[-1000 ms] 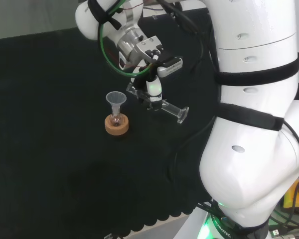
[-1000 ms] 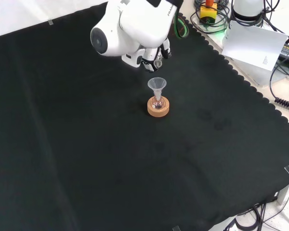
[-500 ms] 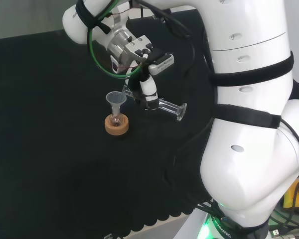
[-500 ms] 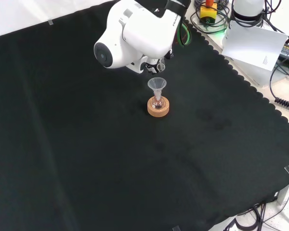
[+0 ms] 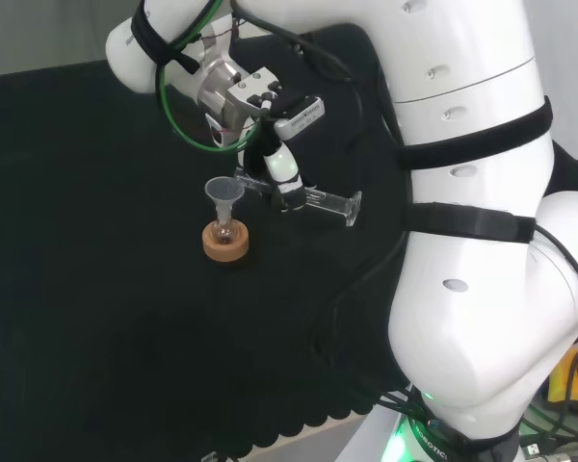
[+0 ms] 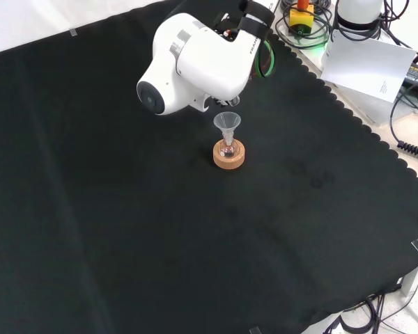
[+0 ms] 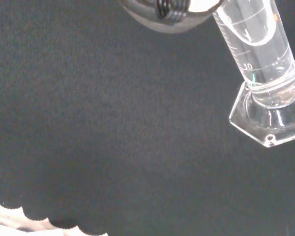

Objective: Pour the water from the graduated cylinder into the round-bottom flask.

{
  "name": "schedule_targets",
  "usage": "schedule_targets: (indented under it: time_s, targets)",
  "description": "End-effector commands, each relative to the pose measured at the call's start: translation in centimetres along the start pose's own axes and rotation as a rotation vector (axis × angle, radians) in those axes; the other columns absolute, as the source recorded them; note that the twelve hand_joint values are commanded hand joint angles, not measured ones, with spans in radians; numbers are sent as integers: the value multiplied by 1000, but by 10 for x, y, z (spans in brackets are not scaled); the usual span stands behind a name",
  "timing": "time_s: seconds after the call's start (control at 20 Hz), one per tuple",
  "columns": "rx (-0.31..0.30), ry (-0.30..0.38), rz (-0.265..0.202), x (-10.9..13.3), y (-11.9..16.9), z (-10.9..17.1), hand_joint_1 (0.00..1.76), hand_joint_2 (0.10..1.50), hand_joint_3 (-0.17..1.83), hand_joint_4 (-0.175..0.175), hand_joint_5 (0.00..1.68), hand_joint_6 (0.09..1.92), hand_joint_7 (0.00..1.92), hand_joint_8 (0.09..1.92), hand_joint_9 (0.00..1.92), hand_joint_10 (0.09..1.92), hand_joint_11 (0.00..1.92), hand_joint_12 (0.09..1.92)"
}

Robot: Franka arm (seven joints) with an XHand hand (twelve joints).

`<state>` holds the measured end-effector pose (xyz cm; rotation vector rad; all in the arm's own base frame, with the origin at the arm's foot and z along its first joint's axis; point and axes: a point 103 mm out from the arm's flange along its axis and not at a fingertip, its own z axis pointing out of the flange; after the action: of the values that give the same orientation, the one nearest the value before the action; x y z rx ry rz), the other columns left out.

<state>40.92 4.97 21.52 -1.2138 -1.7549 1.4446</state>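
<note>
The bench's black cloth [image 6: 125, 229] is being overhung by the white arm [image 5: 462, 241], whose big links are rising at the right of the head view. The graduated cylinder [image 5: 318, 200] is being grasped by the hand [image 5: 279, 173], with fingers curled round its tube. The cylinder is being held nearly level above the cloth, its hexagonal foot [image 7: 273, 123] pointing right in the head view and its mouth lying just beside the rim of the funnel [image 5: 223, 192]. The funnel is being carried in the neck of the small round-bottom flask [image 5: 225, 231], which is being kept upright in a cork ring [image 6: 228, 154].
</note>
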Motion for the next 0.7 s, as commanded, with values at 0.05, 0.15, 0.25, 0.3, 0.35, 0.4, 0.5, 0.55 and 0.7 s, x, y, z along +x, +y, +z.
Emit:
schedule_targets:
  time_s: [0.05, 0.15, 0.25, 0.3, 0.35, 0.4, 0.5, 0.55, 0.7]
  targets:
    - [35, -14, 19, 1, -3, -3, 1498, 1077, -3, -137, 991, 889, 870, 1089, 1094, 1003, 1019, 848]
    - [40, -18, 23, 2, -4, -4, 1498, 1077, -3, -137, 991, 889, 871, 1088, 1095, 1004, 1020, 847]
    - [52, -24, 29, 4, -4, -5, 1498, 1077, -3, -137, 990, 889, 871, 1086, 1095, 1005, 1020, 847]
    - [58, -26, 31, 5, -4, -5, 1498, 1077, -3, -136, 990, 889, 872, 1086, 1094, 1005, 1020, 847]
    - [65, -27, 31, 6, -4, -6, 1498, 1077, -3, -136, 990, 889, 872, 1085, 1094, 1005, 1021, 846]
    - [72, -28, 33, 7, -4, -7, 1498, 1077, -3, -136, 990, 889, 873, 1084, 1094, 1006, 1021, 846]
    - [81, -31, 38, 8, -4, -8, 1498, 1077, -3, -136, 989, 889, 874, 1083, 1094, 1007, 1022, 846]
    - [88, -33, 39, 8, -4, -9, 1498, 1077, -3, -136, 989, 889, 875, 1082, 1093, 1007, 1022, 846]
    - [106, -33, 45, 9, -4, -11, 1498, 1076, -3, -135, 988, 889, 877, 1079, 1093, 1009, 1024, 845]
